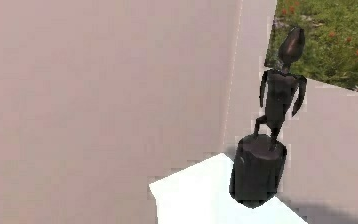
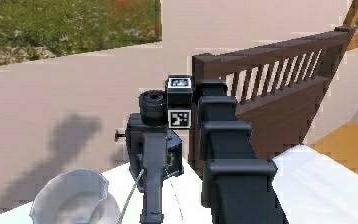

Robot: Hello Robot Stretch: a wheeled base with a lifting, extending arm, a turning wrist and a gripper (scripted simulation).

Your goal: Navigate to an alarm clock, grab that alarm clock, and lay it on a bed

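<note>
The dark square-section arm [image 2: 232,160] rises from six o'clock of the arm side view toward twelve and ends at two white marker squares [image 2: 179,117]. At eight o'clock from them sits the gripper [image 2: 147,195], its thin fingers [image 2: 153,200] pointing down to six o'clock in front of a white tabletop [image 2: 317,185]. I cannot tell whether the fingers are apart or together, whether they hold anything, or where the alarm clock is. A clear glass bowl [image 2: 75,198] lies at eight o'clock, and a brown slatted wooden frame [image 2: 287,85] stands at two. The forward view adds a dark humanoid statue on a cylindrical base [image 1: 272,110] at four o'clock, standing on a white table corner [image 1: 192,195], with green grass [image 1: 332,35] at one.
</note>
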